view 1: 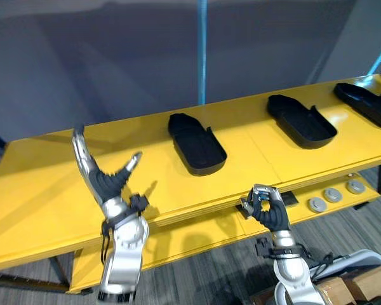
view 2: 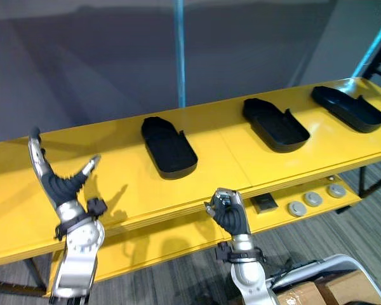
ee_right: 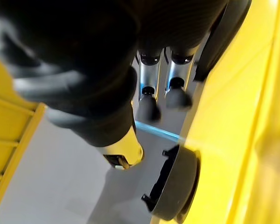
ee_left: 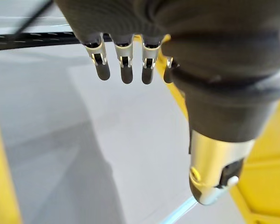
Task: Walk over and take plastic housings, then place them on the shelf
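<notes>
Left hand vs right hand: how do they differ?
Left hand is open, fingers straight and thumb spread; right hand is curled shut, holding nothing. Left hand is raised over the yellow shelf; right hand sits lower, at its front edge. Both are apart from the black plastic housings.

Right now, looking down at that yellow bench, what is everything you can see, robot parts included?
Plastic housings: three, black, spaced along the top shelf.
Top shelf: one, yellow.
Lower shelf: one, yellow, beneath it.
Round discs: three, grey, in a row on the lower shelf.
Small flat blocks: two, black, beside the discs.
Upright strips: two, blue, behind the shelf.
Cardboard boxes: two, brown, low on the robot's right.
Left hand: silver and dark, open, raised over the top shelf.
Right hand: silver and dark, curled shut, empty, at the shelf's front edge.
</notes>
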Available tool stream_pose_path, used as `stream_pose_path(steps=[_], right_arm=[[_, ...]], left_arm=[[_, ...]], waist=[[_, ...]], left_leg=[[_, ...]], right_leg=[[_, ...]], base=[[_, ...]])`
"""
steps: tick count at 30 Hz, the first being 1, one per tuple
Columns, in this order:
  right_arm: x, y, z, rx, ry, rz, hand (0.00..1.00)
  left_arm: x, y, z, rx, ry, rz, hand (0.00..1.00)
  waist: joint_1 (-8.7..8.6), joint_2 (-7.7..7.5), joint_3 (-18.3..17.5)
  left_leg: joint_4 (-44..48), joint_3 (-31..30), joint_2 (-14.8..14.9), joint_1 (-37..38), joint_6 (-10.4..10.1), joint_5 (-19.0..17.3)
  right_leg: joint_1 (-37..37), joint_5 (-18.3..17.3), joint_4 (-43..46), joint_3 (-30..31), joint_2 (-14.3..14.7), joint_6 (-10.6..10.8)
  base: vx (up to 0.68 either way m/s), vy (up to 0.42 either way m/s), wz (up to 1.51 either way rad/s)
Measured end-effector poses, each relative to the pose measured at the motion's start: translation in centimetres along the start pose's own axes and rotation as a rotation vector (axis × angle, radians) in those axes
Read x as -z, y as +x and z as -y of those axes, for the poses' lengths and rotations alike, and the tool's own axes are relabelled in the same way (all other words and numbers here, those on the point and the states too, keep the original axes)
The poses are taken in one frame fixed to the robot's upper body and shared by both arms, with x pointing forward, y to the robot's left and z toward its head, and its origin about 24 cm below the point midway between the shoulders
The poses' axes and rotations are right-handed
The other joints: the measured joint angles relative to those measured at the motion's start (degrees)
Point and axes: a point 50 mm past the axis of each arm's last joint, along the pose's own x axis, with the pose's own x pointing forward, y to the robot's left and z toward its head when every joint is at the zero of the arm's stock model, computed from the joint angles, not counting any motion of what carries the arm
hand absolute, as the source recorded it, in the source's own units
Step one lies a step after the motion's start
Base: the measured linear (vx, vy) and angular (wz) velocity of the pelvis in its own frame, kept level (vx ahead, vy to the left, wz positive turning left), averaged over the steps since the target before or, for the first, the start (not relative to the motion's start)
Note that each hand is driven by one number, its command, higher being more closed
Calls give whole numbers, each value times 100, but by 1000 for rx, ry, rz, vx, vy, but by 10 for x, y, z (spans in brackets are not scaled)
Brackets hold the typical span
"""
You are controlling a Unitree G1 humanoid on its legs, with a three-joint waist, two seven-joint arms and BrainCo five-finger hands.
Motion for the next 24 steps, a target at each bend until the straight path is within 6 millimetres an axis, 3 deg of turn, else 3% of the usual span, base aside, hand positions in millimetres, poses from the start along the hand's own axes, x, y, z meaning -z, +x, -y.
stream_pose_path(steps=[4, 9, 15, 24], right_arm=[[10, 19, -5, 16, 9, -33, 100], [26, 21, -4, 30, -21, -105, 100], [36, 33, -2, 19, -52, -135, 100], [25, 66, 0, 42, -11, -94, 100]], left_arm=[[-4, -28, -10, 47, -198, -87, 0], [12, -52, -20, 86, -186, -234, 0], [16, -58, -24, 101, -226, -286, 0], [16, -58, -23, 121, -259, -300, 0]], waist=[[130, 86, -34], [250, 124, -18], [345, 181, 111], [409, 187, 315]], left_leg=[[0, -192, -6, -217, -3, 115], [0, -377, -4, -363, -19, 169], [-2, -597, -8, -544, -18, 270], [-2, -639, -14, -661, -7, 306]], right_leg=[[-122, 16, 29, -167, -10, -20], [-162, 23, 27, -371, -11, -31], [-227, 18, 56, -592, -14, -39], [-337, 3, 86, -622, -20, -65]], base=[[-18, 17, 26], [8, 16, 18], [-13, 17, 19], [-7, 5, 2]])
